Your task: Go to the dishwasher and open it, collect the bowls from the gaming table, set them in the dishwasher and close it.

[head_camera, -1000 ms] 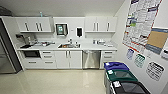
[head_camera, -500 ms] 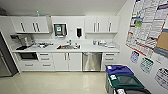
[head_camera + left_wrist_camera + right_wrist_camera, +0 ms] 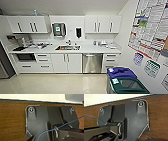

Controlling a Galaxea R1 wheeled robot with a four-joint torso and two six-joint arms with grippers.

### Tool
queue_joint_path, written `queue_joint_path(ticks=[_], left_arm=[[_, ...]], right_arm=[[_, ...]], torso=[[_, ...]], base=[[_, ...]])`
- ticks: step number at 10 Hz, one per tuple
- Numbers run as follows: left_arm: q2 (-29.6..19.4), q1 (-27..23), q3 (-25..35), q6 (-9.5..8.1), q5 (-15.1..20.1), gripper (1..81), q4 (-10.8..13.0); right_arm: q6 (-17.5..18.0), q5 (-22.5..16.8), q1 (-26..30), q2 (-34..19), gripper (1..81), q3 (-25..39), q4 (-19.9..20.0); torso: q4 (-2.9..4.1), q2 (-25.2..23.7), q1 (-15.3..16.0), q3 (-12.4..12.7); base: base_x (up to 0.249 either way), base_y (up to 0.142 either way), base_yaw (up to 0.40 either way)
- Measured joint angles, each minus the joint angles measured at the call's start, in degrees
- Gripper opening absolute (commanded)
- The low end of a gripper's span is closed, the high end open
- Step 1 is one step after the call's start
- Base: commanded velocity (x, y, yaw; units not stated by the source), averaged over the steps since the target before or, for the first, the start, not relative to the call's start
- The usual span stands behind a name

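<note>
So the robot is facing a small office kitchenette. The dishwasher (image 3: 92, 63) sits under the counter surface (image 3: 95, 48), right of the middle, with its brushed steel front shut and the bar handle running across the top. Left of it is a pair of white cabinet doors (image 3: 66, 63) below the sink (image 3: 67, 47), and further left a stack of white drawers (image 3: 43, 62) next to a dark built-in oven (image 3: 25, 57). Another narrow stack of drawers (image 3: 110, 61) is just right of the dishwasher.

Up on the wall there are white upper cabinets (image 3: 27, 24) on the left and another set (image 3: 102, 24) on the right, with a paper towel dispenser (image 3: 58, 29) and a dark soap dispenser (image 3: 78, 32) between them. The surface has some clutter at the left end and a few small things near the right end, too blurry to name.

On the right wall hang big posters (image 3: 150, 27), and down in the near right corner stand two bins, one with a blue lid (image 3: 120, 72) and one with a green lid (image 3: 131, 85). The floor (image 3: 55, 83) is pale and shiny.

Both wrist views show the robot's own dark plate over a brown wood-grain panel, plus a thin blue cable (image 3: 58, 127) in the left one. For either gripper, left or right, there's no telling if the fingers are apart or together.
</note>
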Motion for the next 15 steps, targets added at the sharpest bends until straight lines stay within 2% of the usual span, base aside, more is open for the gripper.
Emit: queue_joint_path(ticks=[15], left_arm=[[0.17,-0.16,0.0,0.0,0.11,81.1,0.0]], right_arm=[[-0.02,-0.06,-0.09,0.02,81.1,-0.06,-0.02]], torso=[[0.0,0.0,-0.07,0.0]], base=[[0.104,0.0,0.0]])
